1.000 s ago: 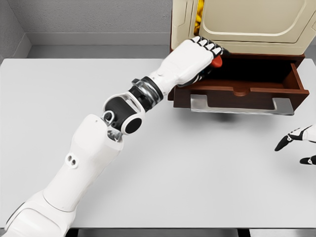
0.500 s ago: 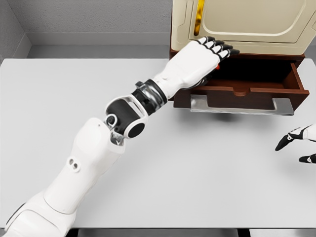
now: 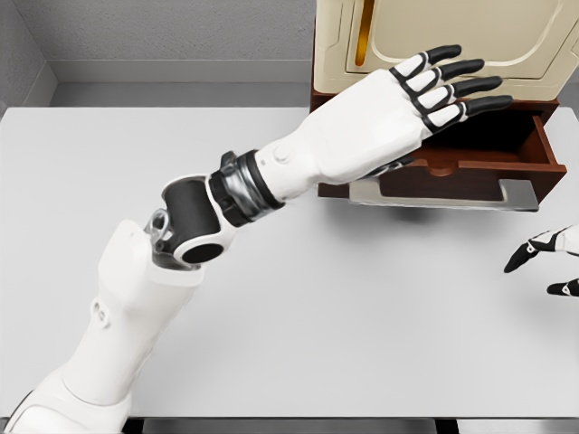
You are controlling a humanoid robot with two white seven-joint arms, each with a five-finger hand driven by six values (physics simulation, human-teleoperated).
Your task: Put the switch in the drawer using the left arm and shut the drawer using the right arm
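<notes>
Lifted and flattened since a moment ago, the left hand [image 3: 389, 122] now hovers over the open drawer [image 3: 507, 154], fingers [image 3: 448, 86] straight, spread and empty. Its red switch is no longer visible. At the right edge, the right hand [image 3: 550, 262] rests on the table [image 3: 362, 316], fingers loosely apart.

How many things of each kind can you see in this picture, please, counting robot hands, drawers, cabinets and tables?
Robot hands: 2, left hand and right hand
Drawers: 1, drawer pulled open
Cabinets: 1, cabinet
Tables: 1, table
Total: 5
</notes>
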